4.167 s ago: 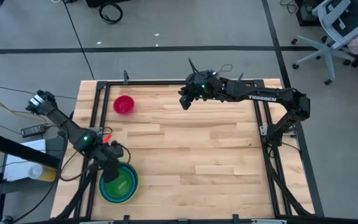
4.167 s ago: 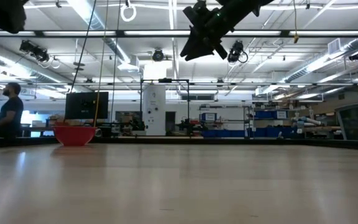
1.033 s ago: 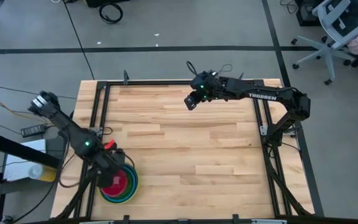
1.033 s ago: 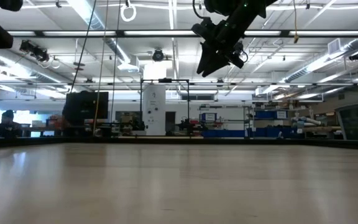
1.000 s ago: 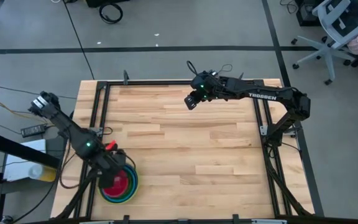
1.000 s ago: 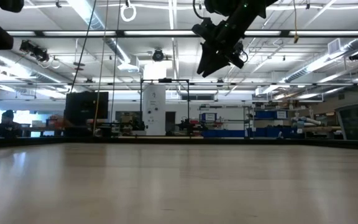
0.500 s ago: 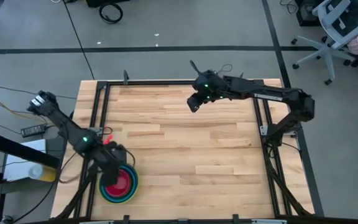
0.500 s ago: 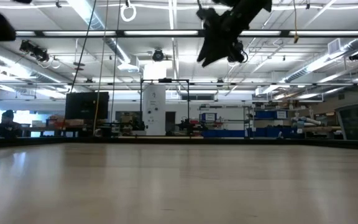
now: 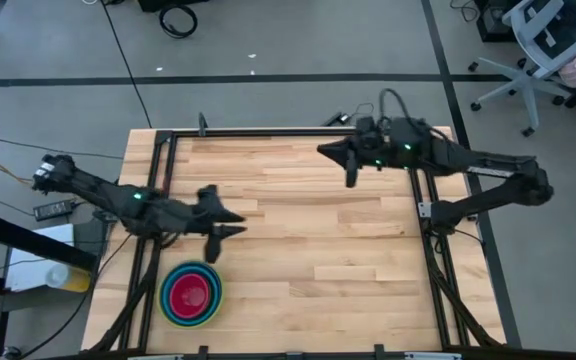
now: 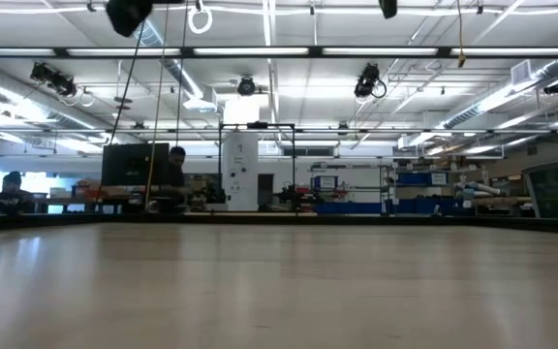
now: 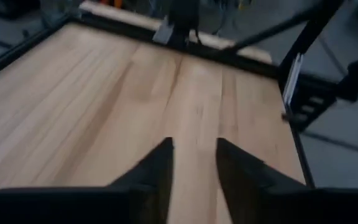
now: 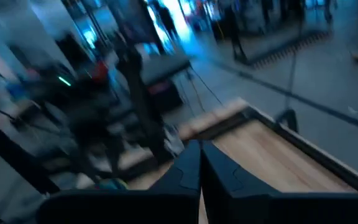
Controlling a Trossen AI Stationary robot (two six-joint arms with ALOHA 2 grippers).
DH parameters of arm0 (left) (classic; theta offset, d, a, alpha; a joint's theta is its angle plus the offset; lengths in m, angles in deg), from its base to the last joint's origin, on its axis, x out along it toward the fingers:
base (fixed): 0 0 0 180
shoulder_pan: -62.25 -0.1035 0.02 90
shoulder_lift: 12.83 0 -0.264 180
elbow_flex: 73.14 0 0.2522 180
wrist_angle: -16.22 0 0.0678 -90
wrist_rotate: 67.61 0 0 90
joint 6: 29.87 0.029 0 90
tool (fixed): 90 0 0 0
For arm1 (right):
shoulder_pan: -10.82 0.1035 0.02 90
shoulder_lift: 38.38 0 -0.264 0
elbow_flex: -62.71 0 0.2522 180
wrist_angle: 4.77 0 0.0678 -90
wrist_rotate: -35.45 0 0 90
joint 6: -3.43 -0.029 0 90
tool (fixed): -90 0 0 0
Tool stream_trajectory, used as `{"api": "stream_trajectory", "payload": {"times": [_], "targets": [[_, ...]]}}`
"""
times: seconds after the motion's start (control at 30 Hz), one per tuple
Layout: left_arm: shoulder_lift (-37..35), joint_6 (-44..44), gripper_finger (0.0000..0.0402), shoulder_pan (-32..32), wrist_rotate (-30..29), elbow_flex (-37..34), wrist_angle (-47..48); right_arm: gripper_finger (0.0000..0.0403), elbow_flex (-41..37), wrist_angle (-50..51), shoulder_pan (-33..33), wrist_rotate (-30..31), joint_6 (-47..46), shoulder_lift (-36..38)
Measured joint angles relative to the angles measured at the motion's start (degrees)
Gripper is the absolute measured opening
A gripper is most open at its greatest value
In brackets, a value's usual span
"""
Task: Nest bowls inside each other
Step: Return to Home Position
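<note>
The bowls stand nested in one stack on the table near its near left corner. The magenta-red one sits innermost, with blue and green rims around it. My left gripper hovers open above the table, a little beyond the stack toward the far and right side. In the left wrist view its fingers show nothing between them. My right gripper is shut and empty, high over the far edge of the table. Its fingers are closed together in the right wrist view.
A black metal frame runs along the table's edges. The bare wooden tabletop stretches from the stack to the right side. An office chair and cables lie on the floor beyond the far edge.
My left gripper has risen from the stack and swung toward the far and right side, tipping up nearly level; the magenta-red bowl stays inside the stack. My right gripper has risen, drawn back toward the right edge and tipped closer to level.
</note>
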Motion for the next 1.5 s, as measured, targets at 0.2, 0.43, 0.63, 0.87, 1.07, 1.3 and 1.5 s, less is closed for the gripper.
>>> {"api": "stream_trajectory", "payload": {"times": [0.2, 0.43, 0.63, 0.87, 1.07, 1.3, 1.5], "targets": [[-1.53, 3.41, 0.0009, -6.49, 5.05, -7.29, -14.93, 0.0006, -19.25, -19.96, 5.18, -1.48, -6.23, 9.02], [-13.57, 9.31, 0.0002, -7.95, 9.38, -15.85, -15.54, 0.0004, -34.18, -18.99, 10.56, -2.65, 1.58, 18.3], [-21.7, 13.28, 0.0001, -9.07, 8.46, -26.47, -27.92, 0.0002, -48.0, -27.49, 13.05, 3.6, 5.29, 33.39], [-28.5, 14.07, 0.0001, -7.65, 5.97, -33.88, -29.3, 0.0002, -56.12, -27.62, 14.51, 3.13, 7.66, 44.4], [-34.61, 14.35, 0.0, -7.46, 5.63, -38.9, -29.62, 0.0001, -60.45, -27.44, 14.01, 3.56, 8.82, 49.72], [-41.29, 15.99, 0.0, -7.61, 3.49, -44.66, -34.06, 0.0001, -63.76, -26.26, 12.11, -0.86, 7.06, 52.54], [-45.97, 17.63, 0.0, -7.55, 3.52, -46.3, -33.41, 0.0002, -66.11, -24.03, 9.9, -1.18, 5.09, 57.03]]}}
